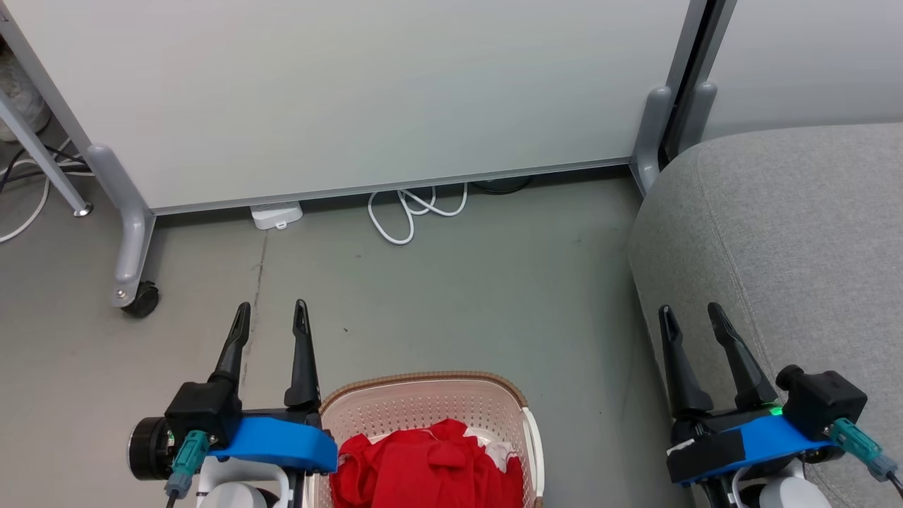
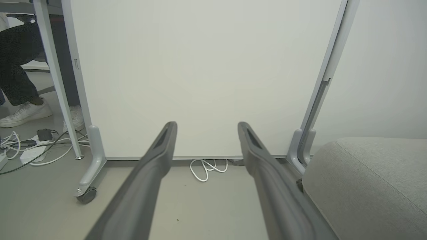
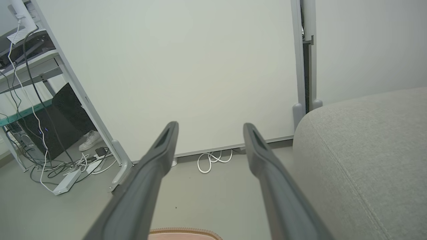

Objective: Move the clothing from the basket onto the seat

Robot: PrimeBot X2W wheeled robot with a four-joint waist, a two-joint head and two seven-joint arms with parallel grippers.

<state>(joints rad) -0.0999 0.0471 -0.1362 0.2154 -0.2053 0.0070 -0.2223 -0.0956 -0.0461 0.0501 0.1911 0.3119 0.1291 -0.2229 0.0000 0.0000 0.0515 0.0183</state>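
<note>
The cream perforated basket [image 1: 423, 402] with a brown rim sits on the floor at the bottom centre of the head view, and its rim edge [image 3: 185, 231] peeks into the right wrist view. Red clothing [image 1: 427, 466] with a bit of white trim is bunched inside it. The grey seat [image 1: 783, 233] fills the right side, and also shows in the wrist views [image 2: 367, 186] [image 3: 363, 156]. My left gripper [image 1: 271, 314] is open just left of the basket, above the floor. My right gripper [image 1: 691, 316] is open at the seat's left edge. Nothing is between either pair of fingers.
A white partition panel [image 1: 353, 92] on grey wheeled feet [image 1: 137, 296] stands across the back. A coiled white cable [image 1: 413, 208] and a white adapter [image 1: 276, 214] lie at its base. A person's legs and white shoes [image 2: 25, 113] are behind the panel at left, with cables on the floor.
</note>
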